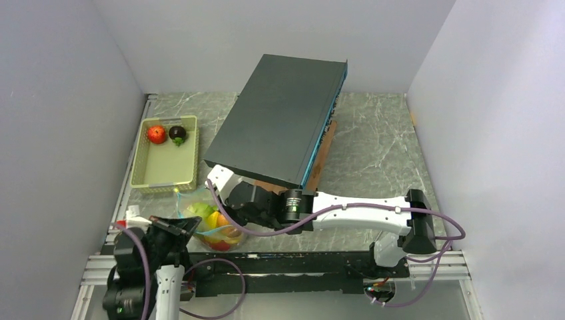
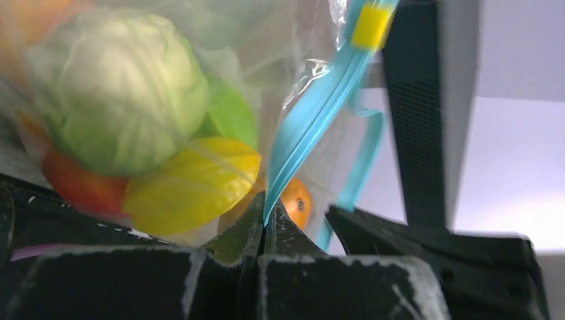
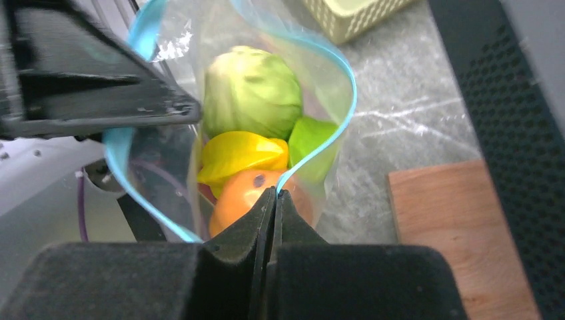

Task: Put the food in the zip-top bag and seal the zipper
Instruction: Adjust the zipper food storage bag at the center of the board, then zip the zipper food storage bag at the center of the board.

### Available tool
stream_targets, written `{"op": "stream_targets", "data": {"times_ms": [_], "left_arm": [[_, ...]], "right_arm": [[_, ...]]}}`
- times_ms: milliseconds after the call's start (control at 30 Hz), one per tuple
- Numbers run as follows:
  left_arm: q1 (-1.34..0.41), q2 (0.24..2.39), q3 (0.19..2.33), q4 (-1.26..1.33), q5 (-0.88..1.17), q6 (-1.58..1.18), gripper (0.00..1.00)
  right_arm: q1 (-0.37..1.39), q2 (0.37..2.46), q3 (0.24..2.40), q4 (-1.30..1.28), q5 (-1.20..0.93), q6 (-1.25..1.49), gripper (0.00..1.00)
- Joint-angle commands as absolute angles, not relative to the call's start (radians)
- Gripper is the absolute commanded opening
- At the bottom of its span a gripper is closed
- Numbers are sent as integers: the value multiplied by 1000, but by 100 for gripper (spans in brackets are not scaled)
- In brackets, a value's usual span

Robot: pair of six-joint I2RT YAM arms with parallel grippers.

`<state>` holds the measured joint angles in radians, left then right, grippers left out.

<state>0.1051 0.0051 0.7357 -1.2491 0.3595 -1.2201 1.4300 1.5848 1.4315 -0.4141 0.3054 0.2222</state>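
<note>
The clear zip-top bag (image 1: 212, 228) sits at the near left and holds a green cabbage ball (image 3: 252, 90), a yellow piece (image 3: 240, 155), an orange piece (image 3: 243, 195) and a red piece (image 2: 80, 187). Its teal zipper (image 3: 333, 113) gapes open. My left gripper (image 2: 264, 208) is shut on the zipper strip (image 2: 313, 120) at one side of the mouth. My right gripper (image 3: 274, 193) is shut on the zipper at the other side. A red apple (image 1: 156, 134) and a dark purple piece (image 1: 177, 135) lie in the yellow-green basket (image 1: 163, 175).
A big dark slab (image 1: 280, 117) with a blue edge leans over a wooden board (image 1: 325, 157) right behind my right arm. White walls close in the left, back and right sides. The grey marble table (image 1: 373, 147) stretches to the right.
</note>
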Motion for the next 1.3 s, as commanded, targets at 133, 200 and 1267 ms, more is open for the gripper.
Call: {"op": "stream_targets", "data": {"times_ms": [133,200,1267], "left_arm": [[110,-136,725,-1289,344,-1234,0],[109,-206,680,-1252,349,-1279,0],[109,-60,765,-1132,269,-1256,8]], "right_arm": [[1412,1532,1421,-308,302,176,0],[1406,1543,1397,-282,295,171,0],[1400,1606,1456,-195,-65,-176,0]]}}
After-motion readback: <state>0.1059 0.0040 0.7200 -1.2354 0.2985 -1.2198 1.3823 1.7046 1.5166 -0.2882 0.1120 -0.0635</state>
